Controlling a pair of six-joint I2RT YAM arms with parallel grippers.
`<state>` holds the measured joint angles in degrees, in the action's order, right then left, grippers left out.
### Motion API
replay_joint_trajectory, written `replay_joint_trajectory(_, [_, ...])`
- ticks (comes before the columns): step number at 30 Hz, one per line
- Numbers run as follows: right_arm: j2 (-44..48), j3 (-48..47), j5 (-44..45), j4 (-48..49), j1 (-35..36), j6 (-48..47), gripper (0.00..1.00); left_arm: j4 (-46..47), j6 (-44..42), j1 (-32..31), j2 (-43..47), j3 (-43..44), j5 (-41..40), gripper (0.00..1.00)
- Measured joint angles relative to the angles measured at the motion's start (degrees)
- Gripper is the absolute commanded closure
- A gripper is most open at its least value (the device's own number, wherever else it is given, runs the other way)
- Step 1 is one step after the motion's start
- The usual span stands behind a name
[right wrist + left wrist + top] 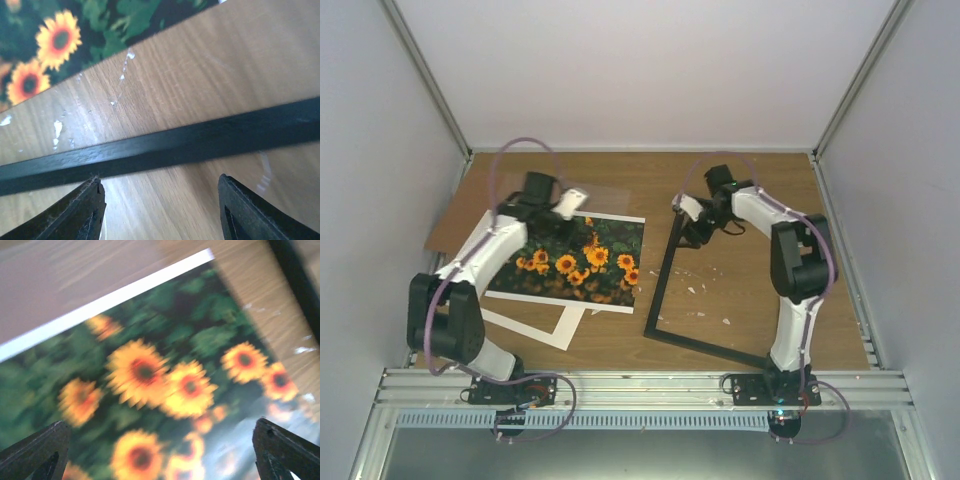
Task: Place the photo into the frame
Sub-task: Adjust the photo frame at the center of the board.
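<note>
1. The wooden table (750, 200) fills the floor of a white-walled enclosure, with both arms reaching across it from the near edge.
2. The frame (705, 346) lies flat on the right half of the table, turned at an angle. It is a thin black rectangle, and only bare wood shows inside it. Its left and near bars are plain to see, while the right arm hides most of the rest.
3. The photo (605, 265) lies flat on the left half, just beside the frame's left bar but outside it, with a strip of bare wood between them. It shows orange sunflowers with dark centres against deep green leaves, edged by a thin white border. The left arm covers its far-left part.
4. A white mat (545, 328) sticks out from under the photo's near edge.
5. The left gripper (160, 425) hovers over the sunflowers, its fingers spread wide and holding nothing.
6. The right gripper (159, 179) hangs at the frame's far-left corner. Its fingers are apart, and the black bar runs just beyond their tips, not clamped.
7. Small white flecks (705, 290) dot the wood inside the frame.
</note>
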<state>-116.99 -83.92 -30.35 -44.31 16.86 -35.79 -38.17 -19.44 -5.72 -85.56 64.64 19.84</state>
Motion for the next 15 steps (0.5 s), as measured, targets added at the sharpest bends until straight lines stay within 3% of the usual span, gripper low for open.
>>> replay_joint_trajectory(3, [6.3,1.6,-2.0,0.2,-4.0,2.1,0.33,4.7,5.2,-13.4,-3.2,2.1,-5.6,0.01])
replay_joint_trajectory(7, [17.4,6.0,-2.4,0.7,-15.0,4.0,0.29,9.9,12.7,-26.0,-10.7,6.3,-11.1,0.01])
replay_joint_trajectory(11, [24.7,10.5,-1.0,0.2,-24.7,4.9,0.24,12.5,20.2,-33.2,-20.2,12.2,-16.2,0.02])
replay_joint_trajectory(15, [27.4,14.9,-0.2,-0.7,-28.5,6.8,0.23,12.6,25.4,-34.9,-27.6,16.8,-20.2,0.05])
